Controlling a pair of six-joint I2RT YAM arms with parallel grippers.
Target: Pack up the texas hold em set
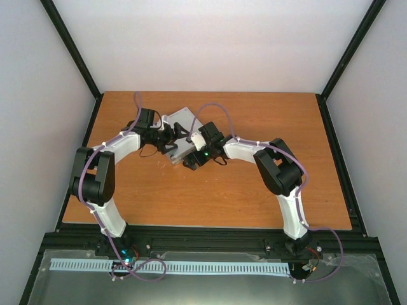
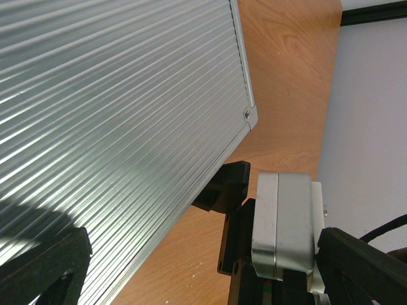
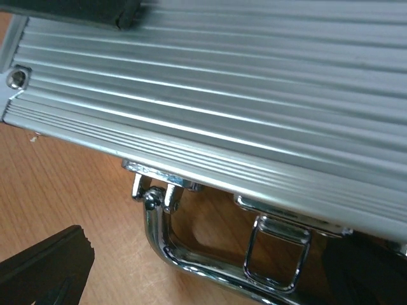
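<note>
Likely down to latching. Find the silver case (image 1: pixel 182 121) shut, ribbed lid up, toward the far middle of the desk (image 1: pixel 254 190), between both arms. Note left fingers (image 1: pixel 166 135) and right fingers (image 1: pixel 193 157) spread wide, gripping nothing. Press the lid flat first, then flip the seemingly loose latch (image 3: pixel 273 254) beside the chrome handle (image 3: pixel 166 244), without skidding the case. Read the long axis as roughly near-to-far, slightly slanted, handle edge toward the right arm

The silver case (image 1: pixel 180 121) lies flat, lid up, just above the centre of the overhead view, set at an angle. Its lid is ribbed metal. A chrome handle (image 3: pixel 165 248) and latch (image 3: pixel 273 251) sit along one long edge.
</note>
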